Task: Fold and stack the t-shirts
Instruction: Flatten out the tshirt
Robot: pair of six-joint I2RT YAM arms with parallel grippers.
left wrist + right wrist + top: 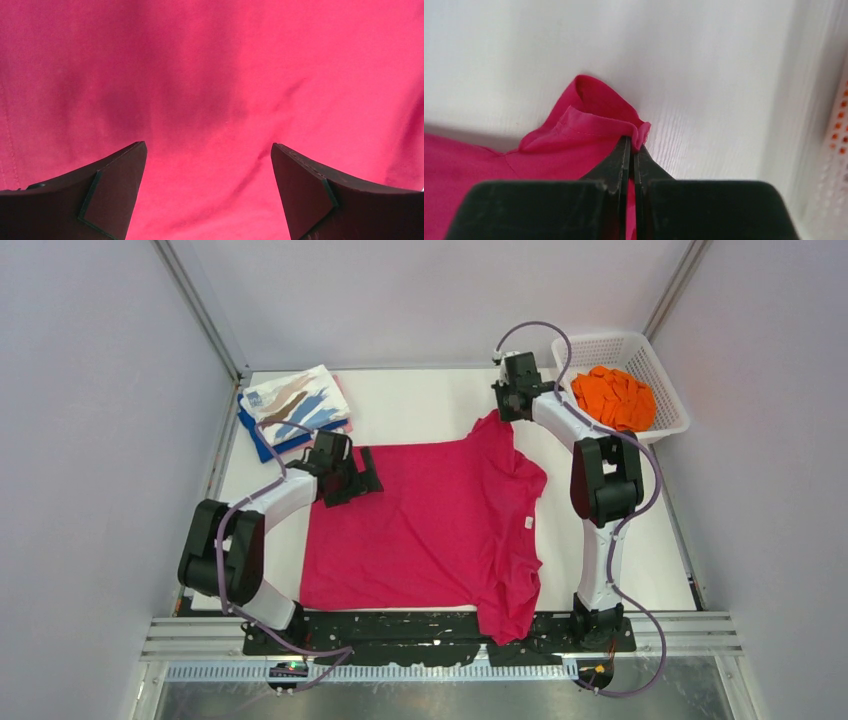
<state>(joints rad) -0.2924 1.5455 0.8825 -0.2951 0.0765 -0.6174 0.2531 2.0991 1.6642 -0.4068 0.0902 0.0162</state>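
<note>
One magenta t-shirt [430,530], one orange [612,398], one streaked white [295,405], one blue [265,445] — one basket [655,355]

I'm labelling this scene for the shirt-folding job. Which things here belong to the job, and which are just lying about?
Part of the job:
magenta t-shirt, spread out, one sleeve pinched by the right hand
orange t-shirt, in the basket
white streaked t-shirt, folded on top of the blue t-shirt

Just there:
basket
table

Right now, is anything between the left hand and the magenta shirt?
Nothing visible. The left hand is open directly over the magenta shirt, and only bare cloth shows between its fingers.
</note>
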